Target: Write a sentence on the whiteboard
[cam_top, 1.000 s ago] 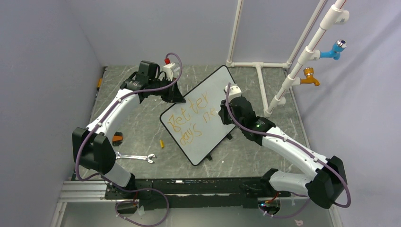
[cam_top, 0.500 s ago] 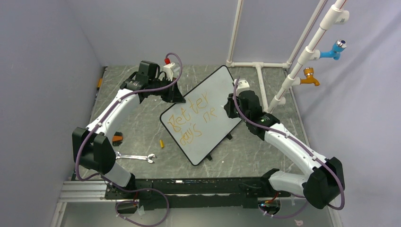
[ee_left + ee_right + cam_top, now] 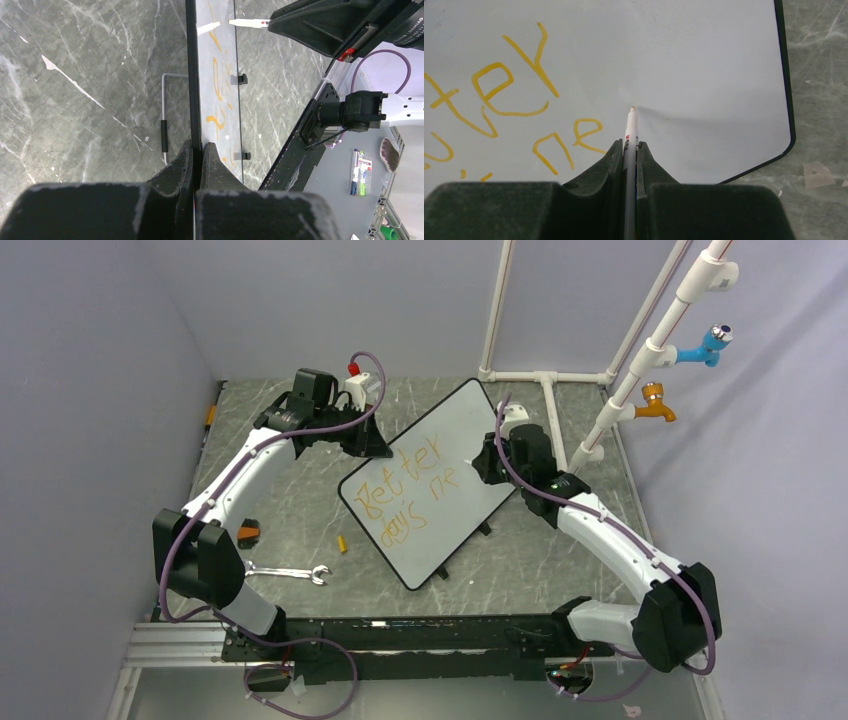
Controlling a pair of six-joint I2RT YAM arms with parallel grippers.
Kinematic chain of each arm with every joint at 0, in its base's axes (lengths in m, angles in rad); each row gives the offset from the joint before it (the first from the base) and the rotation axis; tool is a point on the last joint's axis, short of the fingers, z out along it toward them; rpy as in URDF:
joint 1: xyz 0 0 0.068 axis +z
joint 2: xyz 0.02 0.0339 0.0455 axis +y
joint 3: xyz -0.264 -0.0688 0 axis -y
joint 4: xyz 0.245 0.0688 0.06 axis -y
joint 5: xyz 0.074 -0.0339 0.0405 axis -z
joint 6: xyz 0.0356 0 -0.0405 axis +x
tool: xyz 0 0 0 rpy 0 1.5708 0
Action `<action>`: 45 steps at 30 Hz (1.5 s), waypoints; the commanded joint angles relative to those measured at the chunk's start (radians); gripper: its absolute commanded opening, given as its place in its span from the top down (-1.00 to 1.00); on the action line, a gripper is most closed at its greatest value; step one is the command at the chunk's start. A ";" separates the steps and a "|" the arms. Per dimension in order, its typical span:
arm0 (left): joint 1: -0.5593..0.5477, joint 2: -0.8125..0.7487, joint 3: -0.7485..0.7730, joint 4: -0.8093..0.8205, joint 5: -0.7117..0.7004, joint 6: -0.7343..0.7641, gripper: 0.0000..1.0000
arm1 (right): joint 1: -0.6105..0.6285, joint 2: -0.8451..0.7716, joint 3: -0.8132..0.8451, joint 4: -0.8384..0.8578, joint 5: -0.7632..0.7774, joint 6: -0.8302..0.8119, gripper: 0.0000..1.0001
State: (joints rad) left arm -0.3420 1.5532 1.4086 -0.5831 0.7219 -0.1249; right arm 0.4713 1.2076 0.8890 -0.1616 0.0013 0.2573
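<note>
You've got "Better days ne" of the sentence (image 3: 410, 498) down, "ar" left; right gripper (image 3: 630, 145) clamps the marker (image 3: 630, 127), left gripper (image 3: 196, 147) pinches the whiteboard (image 3: 455, 425) at its edge

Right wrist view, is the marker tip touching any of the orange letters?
No, the marker tip points at bare whiteboard, to the right of the sentence.

Large whiteboard (image 3: 455, 425) across mid-table, pipe frame (image 3: 552, 415) just beyond it, open tabletop (image 3: 290, 510) left, wrench (image 3: 285, 573) nearer.
</note>
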 commanded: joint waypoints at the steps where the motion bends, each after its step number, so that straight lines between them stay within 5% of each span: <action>1: -0.032 0.000 0.009 -0.019 0.021 0.082 1.00 | -0.011 0.020 0.054 0.061 -0.040 0.003 1.00; 25: -0.032 -0.001 0.010 -0.018 0.022 0.082 1.00 | -0.012 0.047 0.010 0.079 -0.180 0.012 1.00; 45: -0.032 -0.004 0.010 -0.017 0.024 0.080 1.00 | -0.013 -0.037 -0.095 0.017 -0.130 0.035 1.00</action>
State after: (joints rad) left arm -0.3416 1.5532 1.4086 -0.5930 0.7109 -0.1253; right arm 0.4549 1.1828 0.7990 -0.1192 -0.1596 0.2813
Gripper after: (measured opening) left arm 0.034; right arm 0.122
